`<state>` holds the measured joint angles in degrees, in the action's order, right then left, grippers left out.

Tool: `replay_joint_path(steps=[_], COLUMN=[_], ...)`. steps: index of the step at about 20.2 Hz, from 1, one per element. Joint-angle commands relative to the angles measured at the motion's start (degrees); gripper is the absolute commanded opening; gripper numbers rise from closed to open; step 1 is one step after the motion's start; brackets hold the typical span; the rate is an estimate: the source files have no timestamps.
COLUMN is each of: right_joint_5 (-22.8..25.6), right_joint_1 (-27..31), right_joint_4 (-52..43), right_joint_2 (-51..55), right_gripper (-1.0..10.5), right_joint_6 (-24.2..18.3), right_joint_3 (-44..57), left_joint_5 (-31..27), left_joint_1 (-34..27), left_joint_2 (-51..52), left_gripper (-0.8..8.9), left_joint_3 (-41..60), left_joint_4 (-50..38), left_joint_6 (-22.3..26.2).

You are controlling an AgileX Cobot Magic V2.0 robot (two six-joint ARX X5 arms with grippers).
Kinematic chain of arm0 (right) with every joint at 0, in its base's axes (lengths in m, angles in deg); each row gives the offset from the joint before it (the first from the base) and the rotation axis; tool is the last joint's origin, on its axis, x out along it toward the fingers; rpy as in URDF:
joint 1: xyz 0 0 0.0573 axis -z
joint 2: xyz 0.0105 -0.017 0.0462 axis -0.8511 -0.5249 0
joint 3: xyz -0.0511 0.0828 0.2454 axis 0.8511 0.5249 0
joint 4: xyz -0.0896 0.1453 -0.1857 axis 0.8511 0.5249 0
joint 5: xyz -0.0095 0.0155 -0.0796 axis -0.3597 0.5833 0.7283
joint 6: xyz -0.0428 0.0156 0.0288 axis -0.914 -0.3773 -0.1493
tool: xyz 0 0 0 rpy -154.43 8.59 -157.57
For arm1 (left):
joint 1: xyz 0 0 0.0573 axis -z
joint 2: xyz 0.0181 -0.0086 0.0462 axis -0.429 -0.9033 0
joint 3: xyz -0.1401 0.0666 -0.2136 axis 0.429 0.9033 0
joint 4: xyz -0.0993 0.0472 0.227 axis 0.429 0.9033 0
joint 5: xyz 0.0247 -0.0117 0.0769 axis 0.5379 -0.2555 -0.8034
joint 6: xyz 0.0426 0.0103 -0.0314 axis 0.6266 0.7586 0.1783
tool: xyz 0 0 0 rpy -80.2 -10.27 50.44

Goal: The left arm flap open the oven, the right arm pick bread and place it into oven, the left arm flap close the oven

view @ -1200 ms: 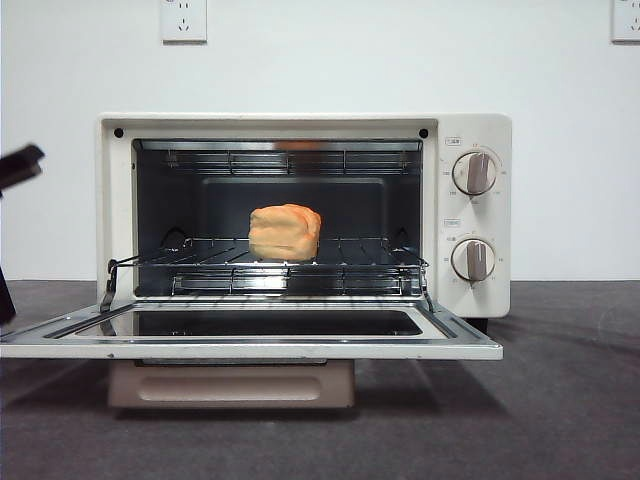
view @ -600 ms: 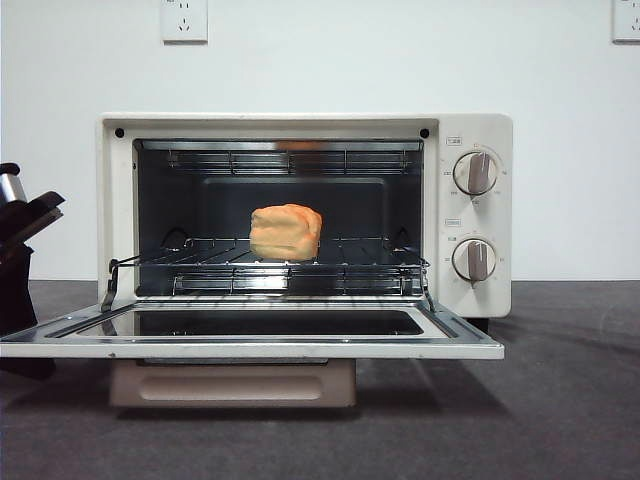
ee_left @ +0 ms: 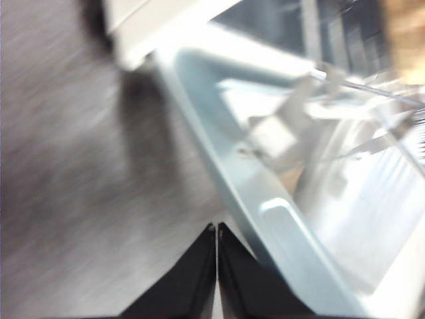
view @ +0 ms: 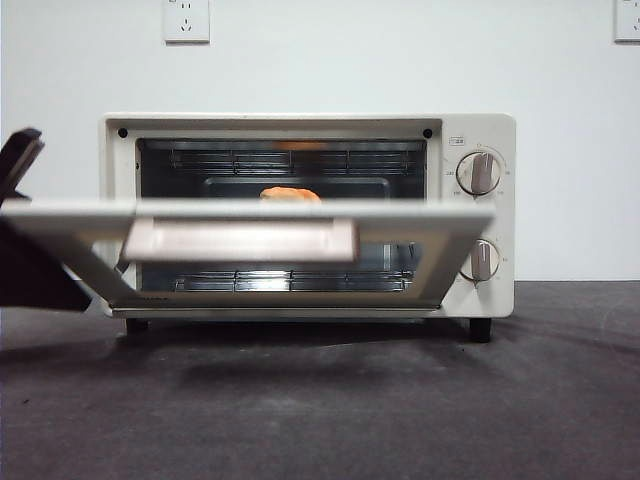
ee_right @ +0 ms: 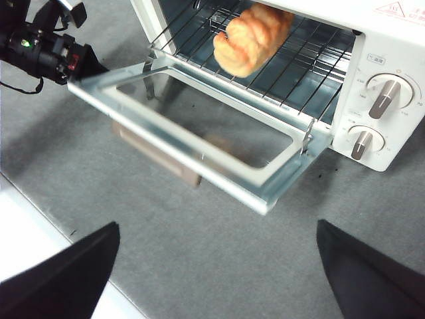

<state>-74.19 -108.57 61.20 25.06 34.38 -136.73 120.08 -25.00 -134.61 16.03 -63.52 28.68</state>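
Note:
The cream-white oven (view: 480, 130) stands mid-table. Its glass door (view: 60, 215) is half raised, about level with the middle of the opening, its beige handle (view: 240, 240) facing me. The golden bread (view: 291, 194) lies on the wire rack inside, only its top showing above the door; the right wrist view shows it whole (ee_right: 252, 36). My left gripper (ee_left: 216, 229) is shut and empty, under and against the door's left edge (ee_left: 265, 199); it shows dark at the left of the front view (view: 20, 160). My right gripper (ee_right: 218, 226) is open and empty, high above the table in front of the oven.
Two round knobs (view: 480, 172) (view: 483, 260) sit on the oven's right panel. Wall sockets (view: 186, 20) (view: 627, 18) are on the white wall behind. The grey mat (view: 320, 400) covers the table, with its white edge (ee_right: 26, 266) near the right arm.
The oven door has swung up from lying flat open to half raised. The left gripper has come in at the door's left edge and risen with it. The bread has not moved.

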Motion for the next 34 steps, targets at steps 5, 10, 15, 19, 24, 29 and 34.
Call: replay_joint_path(steps=[5, 10, 15, 19, 24, 29, 34], right_joint_5=[1.4, 1.4, 1.4, 1.4, 1.4, 1.8, 3.0], right_joint_1=[-0.6, -0.6, -0.6, -0.6, -0.6, -0.6, -0.6], right_joint_4=[-0.5, -0.5, -0.5, -0.5, -0.6, -0.6, -0.6], right_joint_2=[-0.4, -0.4, -0.4, -0.4, -0.4, -0.4, -0.4], right_gripper=[4.7, 4.7, 4.7, 4.7, 4.7, 4.7, 4.7], right_joint_6=[1.7, 2.1, 2.2, 2.1, 2.1, 2.0, 1.7], right_joint_3=[-0.4, -0.4, -0.4, -0.4, -0.4, -0.4, -0.4], left_joint_5=[3.8, 3.8, 3.8, 3.6, 2.0, -5.8, -14.1], left_joint_1=[-2.5, -3.1, -3.0, -3.0, -2.8, -0.9, 2.3], left_joint_2=[3.2, 4.3, 4.9, 7.8, 15.0, 24.0, 30.4], left_gripper=[0.14, 0.14, 0.16, 0.16, 0.15, 0.16, 0.16], left_joint_3=[-0.7, -0.8, -0.9, -0.9, -1.1, -3.3, -9.6], left_joint_4=[-9.9, -18.4, -19.5, -18.4, -12.2, 3.1, 20.5], left_joint_6=[-6.1, -10.4, -11.7, -11.5, -9.5, -1.8, 6.7])
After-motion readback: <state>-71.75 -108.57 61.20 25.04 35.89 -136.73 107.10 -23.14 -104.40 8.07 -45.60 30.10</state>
